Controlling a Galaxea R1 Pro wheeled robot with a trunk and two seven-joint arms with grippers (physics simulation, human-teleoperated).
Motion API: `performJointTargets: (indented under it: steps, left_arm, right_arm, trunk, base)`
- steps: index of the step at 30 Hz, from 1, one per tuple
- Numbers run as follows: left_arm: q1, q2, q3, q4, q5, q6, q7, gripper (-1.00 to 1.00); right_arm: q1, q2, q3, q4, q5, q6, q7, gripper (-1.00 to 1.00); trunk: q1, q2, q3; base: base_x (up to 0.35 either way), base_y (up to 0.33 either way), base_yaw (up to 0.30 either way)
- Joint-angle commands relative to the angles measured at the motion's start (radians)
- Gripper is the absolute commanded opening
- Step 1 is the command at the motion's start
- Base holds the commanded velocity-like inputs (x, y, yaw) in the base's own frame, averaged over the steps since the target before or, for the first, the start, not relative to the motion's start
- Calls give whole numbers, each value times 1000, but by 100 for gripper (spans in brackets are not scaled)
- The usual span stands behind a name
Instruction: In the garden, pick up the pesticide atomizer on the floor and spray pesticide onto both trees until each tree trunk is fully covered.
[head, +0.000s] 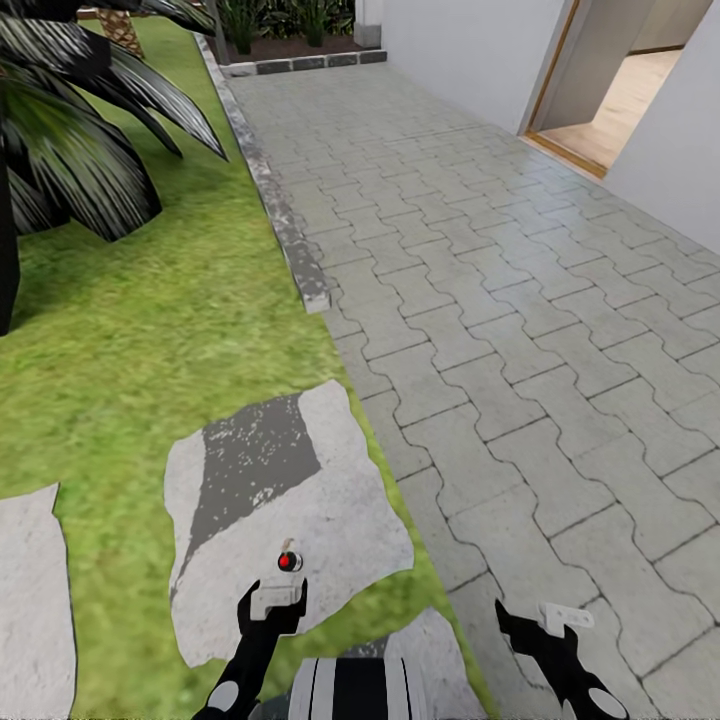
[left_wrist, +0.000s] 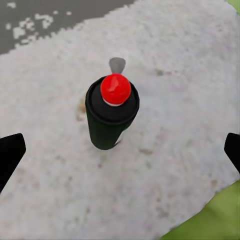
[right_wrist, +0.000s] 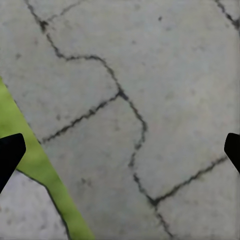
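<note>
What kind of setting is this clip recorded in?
Most likely a house's garden or yard: a grass lawn with a palm, flat stepping stones set in the grass, and a paved path running beside a white wall with an open doorway.

A curb of grey stone blocks (head: 285, 215) runs up the scene and serves as the landmark: to its left lies green grass (head: 150, 330), to its right a paved path of interlocking grey pavers (head: 520, 330). On the grass side of the curb, a dark-leaved palm (head: 70, 140) spreads over the lawn, and nearer the camera lie 3 pale stepping stones (head: 300, 520), the largest one with a dark grey patch. Across the paving from the curb stands a white wall (head: 470, 50) with an open, wood-framed doorway (head: 615, 90).
</note>
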Motion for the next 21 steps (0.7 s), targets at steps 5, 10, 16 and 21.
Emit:
performJointTargets:
  steps: [5, 10, 16, 21]
  left_arm:
    - [-1, 1, -8, 0, 6, -7, 9, 100]
    - [-1, 2, -8, 0, 6, -8, 10, 100]
    - [-1, 2, -8, -8, 6, -8, 10, 100]
    - [-1, 2, -8, -55, 6, -8, 10, 100]
  right_arm:
    - [-1, 1, -3, 0, 0, -38, 7, 100]
    - [-1, 19, -1, 0, 2, -66, 10, 100]
    - [-1, 37, 50, 0, 3, -123, 4, 100]
    - [-1, 41, 79, 0, 3, -139, -3, 100]
  trunk:
    - [0, 0, -9]
    - [0, 0, -17]
    - [0, 0, -26]
    - [0, 0, -34]
  base:
    - [0, 0, 0]
    - [0, 0, 0]
    - [0, 0, 0]
    - [0, 0, 0]
